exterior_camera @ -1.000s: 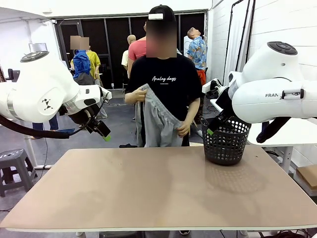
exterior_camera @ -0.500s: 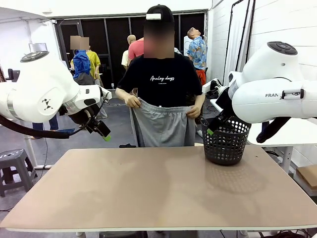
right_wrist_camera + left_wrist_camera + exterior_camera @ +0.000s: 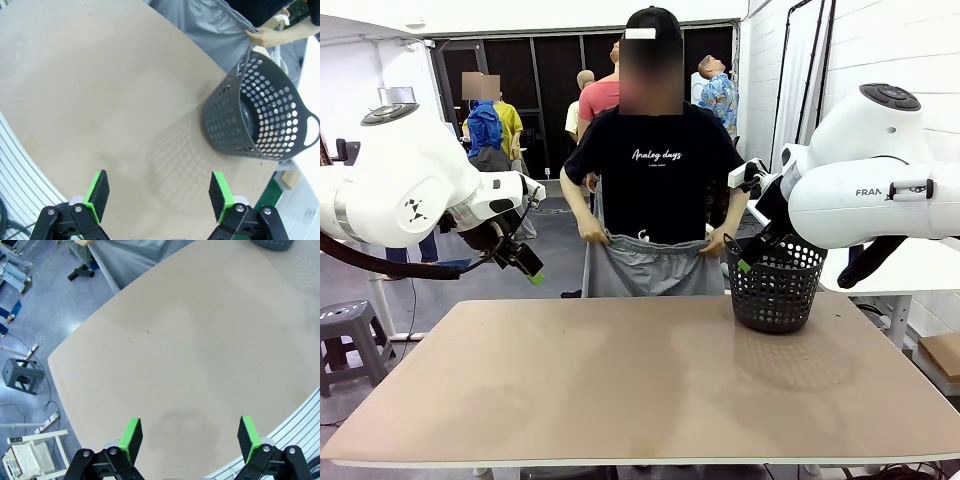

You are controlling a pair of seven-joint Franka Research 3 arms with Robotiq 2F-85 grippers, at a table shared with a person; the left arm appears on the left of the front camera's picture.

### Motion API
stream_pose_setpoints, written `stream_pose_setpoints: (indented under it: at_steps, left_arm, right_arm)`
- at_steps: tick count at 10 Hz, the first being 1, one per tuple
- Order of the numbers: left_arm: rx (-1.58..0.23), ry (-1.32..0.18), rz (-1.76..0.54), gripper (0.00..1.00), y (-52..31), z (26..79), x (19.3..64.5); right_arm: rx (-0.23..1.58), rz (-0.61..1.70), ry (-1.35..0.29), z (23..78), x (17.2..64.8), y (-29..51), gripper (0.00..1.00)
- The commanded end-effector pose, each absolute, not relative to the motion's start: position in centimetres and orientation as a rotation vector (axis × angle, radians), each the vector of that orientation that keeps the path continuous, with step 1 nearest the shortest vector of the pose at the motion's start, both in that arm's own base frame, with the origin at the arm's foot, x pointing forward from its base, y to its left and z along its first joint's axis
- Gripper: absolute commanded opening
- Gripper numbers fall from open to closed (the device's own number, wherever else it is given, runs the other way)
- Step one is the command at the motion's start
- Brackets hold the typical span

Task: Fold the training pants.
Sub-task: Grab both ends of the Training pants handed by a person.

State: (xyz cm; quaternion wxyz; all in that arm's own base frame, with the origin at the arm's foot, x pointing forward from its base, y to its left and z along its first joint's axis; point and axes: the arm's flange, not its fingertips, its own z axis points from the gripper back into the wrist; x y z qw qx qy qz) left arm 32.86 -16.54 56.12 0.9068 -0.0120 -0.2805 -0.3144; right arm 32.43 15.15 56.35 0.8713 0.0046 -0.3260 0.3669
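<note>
A person in a black T-shirt stands at the far side of the table and holds the light grey training pants (image 3: 650,268) by the waistband, one hand at each end, the fabric hanging behind the table's far edge. The pants (image 3: 131,255) also show at the top of the left wrist view and the pants (image 3: 212,22) beside a hand (image 3: 267,35) in the right wrist view. My left gripper (image 3: 528,268) hangs open above the table's left side, its pads (image 3: 131,436) wide apart. My right gripper (image 3: 752,256) is open above the table near the basket, pads (image 3: 99,192) wide apart.
A black mesh basket (image 3: 776,287) stands at the far right of the tan table (image 3: 640,380); the basket (image 3: 257,115) looks empty inside. A grey stool (image 3: 345,330) stands on the floor at the left. Other people stand far behind.
The person has spread the pants out by the waistband and lowered them toward the table's far edge. Neither arm has moved.
</note>
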Motion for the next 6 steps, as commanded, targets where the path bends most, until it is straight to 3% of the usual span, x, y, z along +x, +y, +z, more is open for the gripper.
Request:
stream_pose_setpoints:
  at_steps: [1, 6]
  left_arm:
    - [-0.027, -0.578, -0.647, 1.0, -16.47, 56.04, 33.01]
    - [-0.027, -0.578, -0.647, 1.0, -16.47, 56.04, 33.01]
  right_arm:
    - [0.023, 0.773, -0.677, 56.21, 32.5, 15.24, 1.0]
    - [0.023, 0.773, -0.677, 56.21, 32.5, 15.24, 1.0]
